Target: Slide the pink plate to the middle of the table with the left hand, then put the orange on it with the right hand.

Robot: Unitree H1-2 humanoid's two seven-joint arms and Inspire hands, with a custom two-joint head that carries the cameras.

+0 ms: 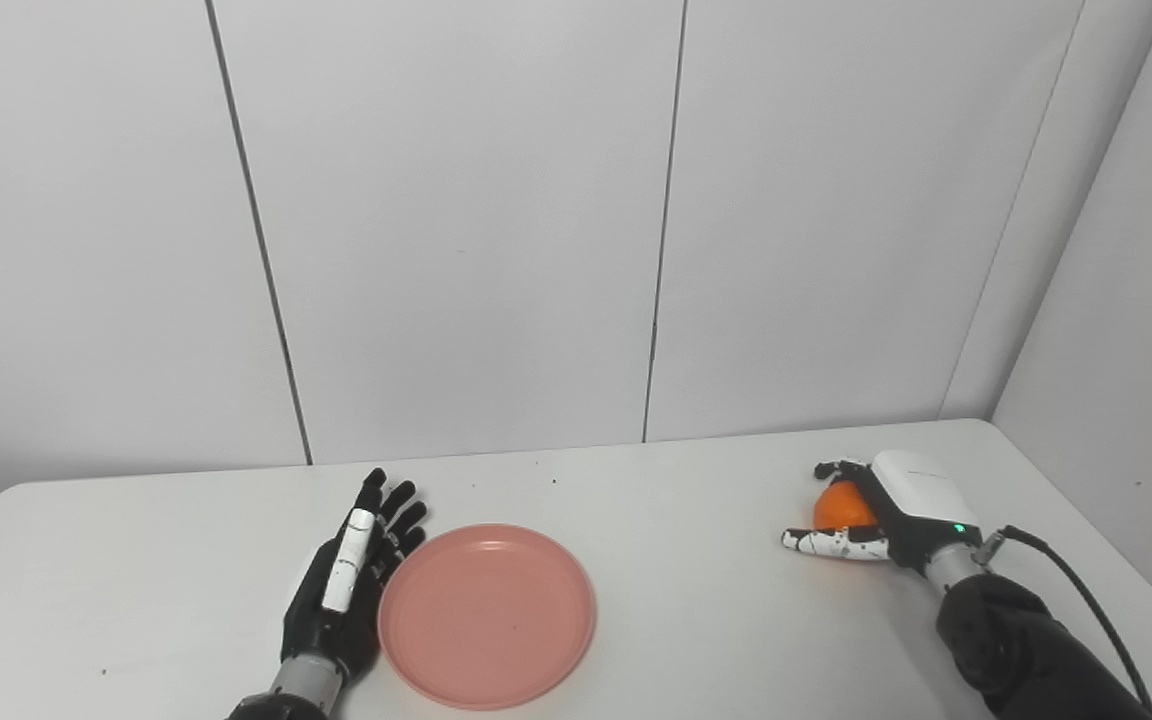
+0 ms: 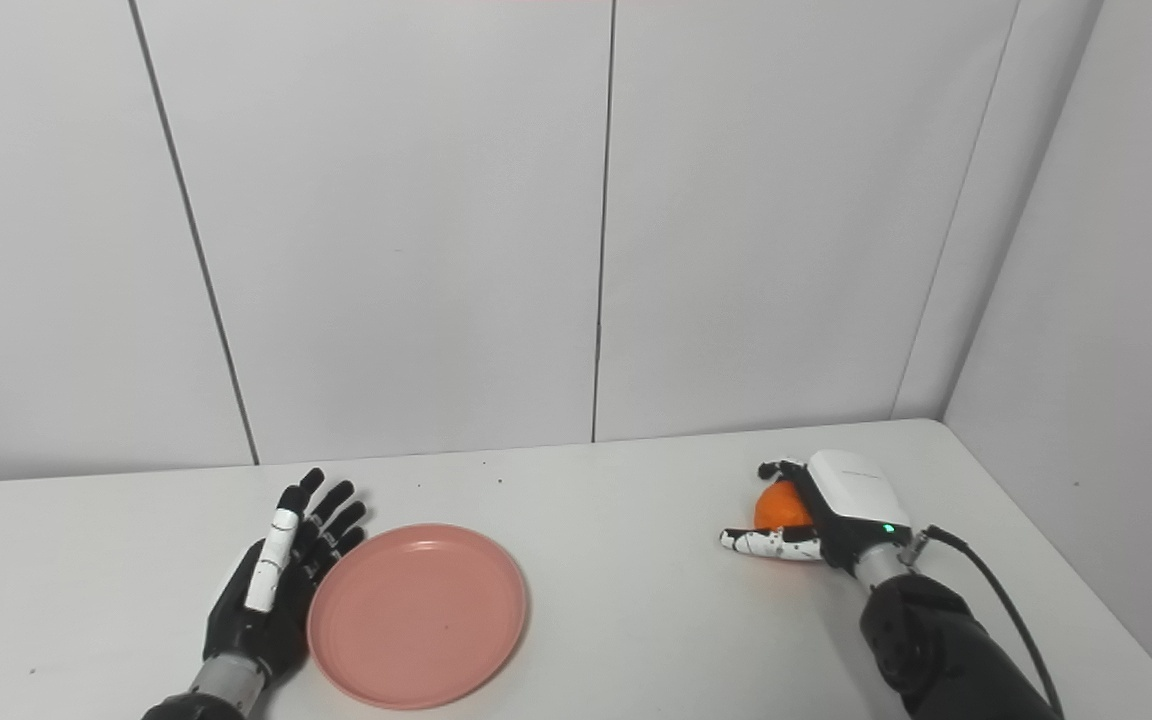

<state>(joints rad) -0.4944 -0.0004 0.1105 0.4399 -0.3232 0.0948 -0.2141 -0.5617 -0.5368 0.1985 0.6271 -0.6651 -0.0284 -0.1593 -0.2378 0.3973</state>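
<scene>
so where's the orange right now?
The orange sits on the right side of the white table, inside the curled fingers of the right hand, well apart from the pink plate.

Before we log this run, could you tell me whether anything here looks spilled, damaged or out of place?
Nothing stands out. The pink plate lies flat and empty beside the open left hand; the right hand cups the orange on the table.
</scene>
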